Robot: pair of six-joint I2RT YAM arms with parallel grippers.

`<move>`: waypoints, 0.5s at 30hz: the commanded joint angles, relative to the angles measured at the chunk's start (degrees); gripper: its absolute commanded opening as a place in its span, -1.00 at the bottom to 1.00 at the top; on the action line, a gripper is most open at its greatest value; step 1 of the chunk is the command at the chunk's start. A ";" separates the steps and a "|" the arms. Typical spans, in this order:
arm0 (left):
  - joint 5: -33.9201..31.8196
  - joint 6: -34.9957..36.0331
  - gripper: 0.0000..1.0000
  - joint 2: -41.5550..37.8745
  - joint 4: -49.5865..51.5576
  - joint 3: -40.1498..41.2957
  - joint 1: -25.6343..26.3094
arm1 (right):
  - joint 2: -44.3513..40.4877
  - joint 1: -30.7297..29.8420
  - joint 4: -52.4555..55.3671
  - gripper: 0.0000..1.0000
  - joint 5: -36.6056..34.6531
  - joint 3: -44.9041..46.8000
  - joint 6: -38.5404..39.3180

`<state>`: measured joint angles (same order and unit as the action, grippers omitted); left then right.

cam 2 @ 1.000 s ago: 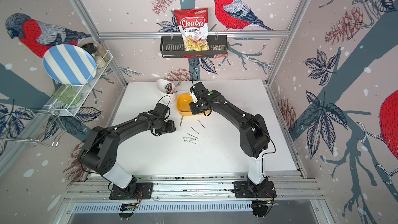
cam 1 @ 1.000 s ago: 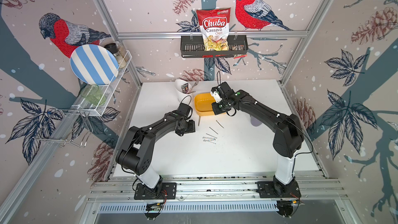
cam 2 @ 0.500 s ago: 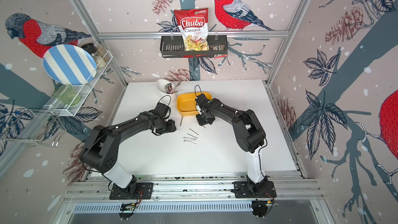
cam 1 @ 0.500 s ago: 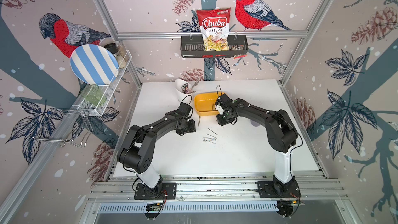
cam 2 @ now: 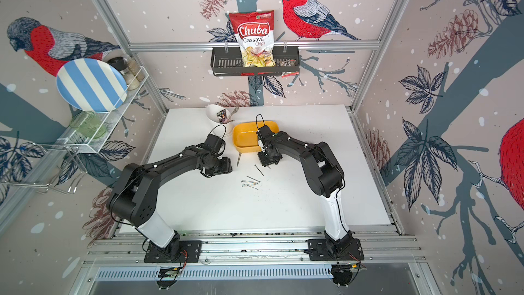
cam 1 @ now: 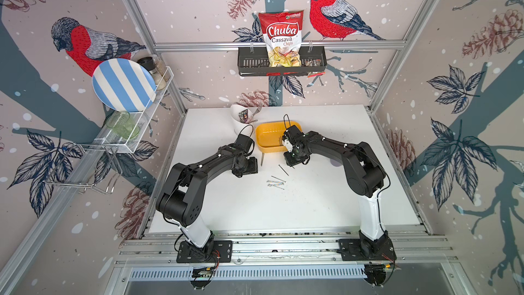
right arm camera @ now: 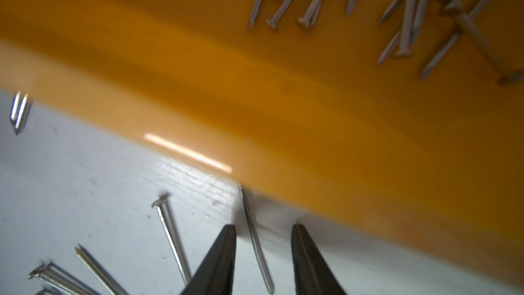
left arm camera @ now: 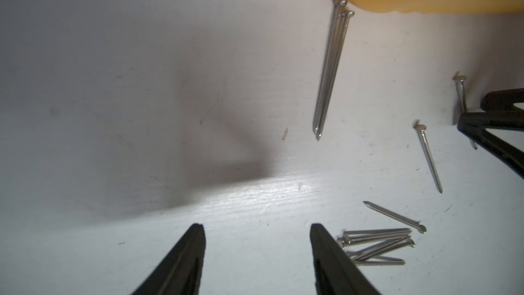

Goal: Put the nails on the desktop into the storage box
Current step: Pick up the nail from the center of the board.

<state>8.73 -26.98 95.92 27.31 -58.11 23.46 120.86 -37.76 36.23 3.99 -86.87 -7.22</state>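
Observation:
The yellow storage box stands at the back middle of the white desktop, and several nails lie inside it. In front of the box my right gripper is low over the desktop and open. One nail lies on the surface between its fingers, untouched. My left gripper is open and empty over bare desktop. A pile of nails lies beside one of its fingers, and a pair of nails rests against the box. In both top views loose nails lie between the arms.
A white cup with forks stands just left of the box. A black wall basket holding a chips bag hangs on the back wall. A wire shelf with a striped plate is on the left wall.
My right gripper has come off the box, dropped to the desktop in front of it and opened. The left arm has stayed where it was.

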 commanded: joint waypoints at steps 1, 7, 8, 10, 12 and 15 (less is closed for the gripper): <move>-0.58 0.41 0.24 0.18 0.64 -0.32 -0.04 | 2.46 -0.63 2.10 -0.37 0.11 0.13 1.41; -0.82 0.88 0.24 0.20 0.99 -0.43 -0.08 | 3.77 -2.35 6.58 -0.42 -2.57 -0.32 2.30; -0.91 1.02 0.24 0.27 1.03 -0.43 -0.08 | 3.93 -2.61 7.34 -0.45 -2.50 -0.32 2.25; -0.82 1.15 0.24 0.46 1.08 -0.52 -0.08 | 4.31 -3.23 8.90 -0.49 -2.41 -0.40 2.22; -0.82 1.35 0.24 0.63 1.08 -0.60 -0.08 | 4.84 -3.93 10.27 -0.57 -2.04 -0.58 2.30; -0.73 1.56 0.24 0.67 0.99 -0.77 -0.09 | 5.92 -4.45 11.38 -0.79 -1.22 -0.97 2.21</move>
<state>8.56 -26.50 96.53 27.64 -58.35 23.46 123.50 -41.47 37.45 -1.02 -88.97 -5.76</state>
